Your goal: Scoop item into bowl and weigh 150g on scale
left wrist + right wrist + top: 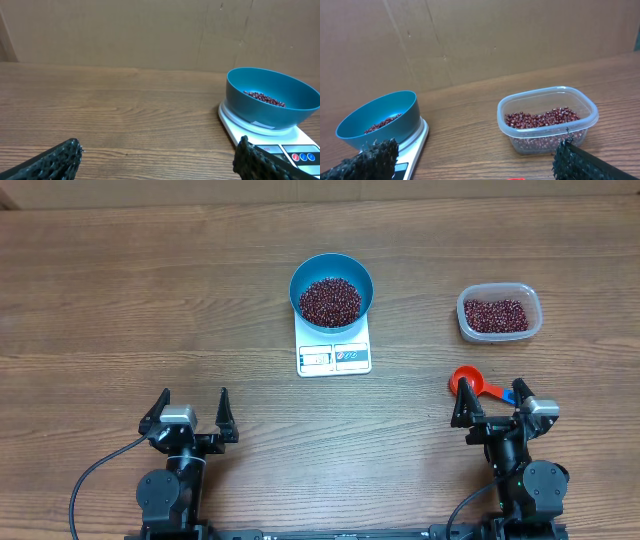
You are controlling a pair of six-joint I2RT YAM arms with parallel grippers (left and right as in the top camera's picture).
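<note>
Left hand [192, 396], right hand [489, 398] wide, empty; dark red-brown beans [497, 316] loose, likely spill-prone; grip red plastic scoop [465, 384] by handle.

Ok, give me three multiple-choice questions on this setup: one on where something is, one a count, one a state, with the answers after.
1. Where does the blue bowl stand?
A) on the scale
B) on bare table
C) between the two arms

2. How many containers hold beans?
A) one
B) two
C) three

3. How do the pincers stand?
A) both open, empty
B) left shut on the bowl
C) both shut

Answers:
1 A, the bowl sits on top of the white scale.
2 B, beans lie in the bowl and in the clear tub.
3 A, the left pincer and right pincer stand wide with nothing between them.
</note>
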